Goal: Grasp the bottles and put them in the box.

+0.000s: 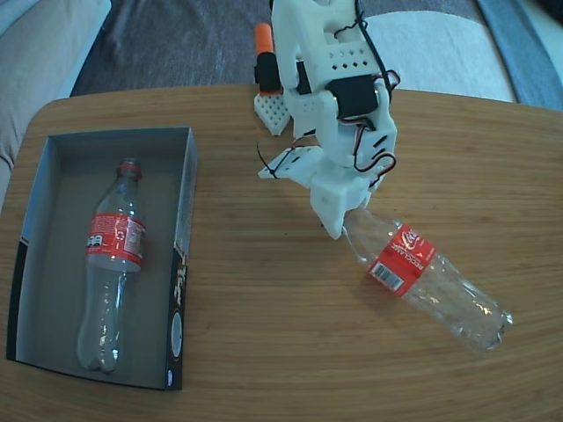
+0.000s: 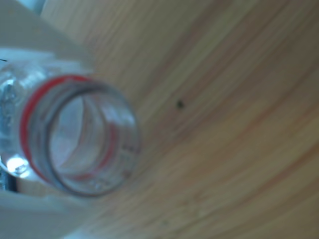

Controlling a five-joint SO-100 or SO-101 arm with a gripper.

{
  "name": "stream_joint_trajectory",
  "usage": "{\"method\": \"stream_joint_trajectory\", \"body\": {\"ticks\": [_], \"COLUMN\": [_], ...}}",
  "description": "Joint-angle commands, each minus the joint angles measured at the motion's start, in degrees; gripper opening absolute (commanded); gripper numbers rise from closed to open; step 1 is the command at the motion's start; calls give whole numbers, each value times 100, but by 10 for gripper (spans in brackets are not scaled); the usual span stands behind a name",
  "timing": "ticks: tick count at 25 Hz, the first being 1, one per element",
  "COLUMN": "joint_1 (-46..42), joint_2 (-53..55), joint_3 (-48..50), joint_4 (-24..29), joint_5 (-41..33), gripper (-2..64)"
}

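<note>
Fixed view is showing the gripper [image 1: 339,220] closing on the neck of one bottle [image 1: 428,274], its body lying on the table [image 1: 290,343]. Far left of it, another bottle [image 1: 113,264] is lying inside the box [image 1: 185,176].

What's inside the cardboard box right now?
One bottle lies lengthwise in the box, red cap toward the far end, on the grey floor. Nothing else shows; the floor directly beneath it is covered.

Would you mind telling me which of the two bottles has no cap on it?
The bottle on the table, at the hand: the wrist view shows its open mouth. The bottle in the box keeps its red cap.
</note>
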Motion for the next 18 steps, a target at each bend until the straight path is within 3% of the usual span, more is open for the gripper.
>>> {"method": "stream_joint_trajectory", "body": {"ticks": [1, 4, 18], "joint_1": [114, 149, 756], "joint_2": [35, 35, 44], "joint_3": [-53, -79, -642], "joint_4": [-44, -44, -44], "joint_5": [-9, 0, 9], "gripper": [184, 92, 77]}}
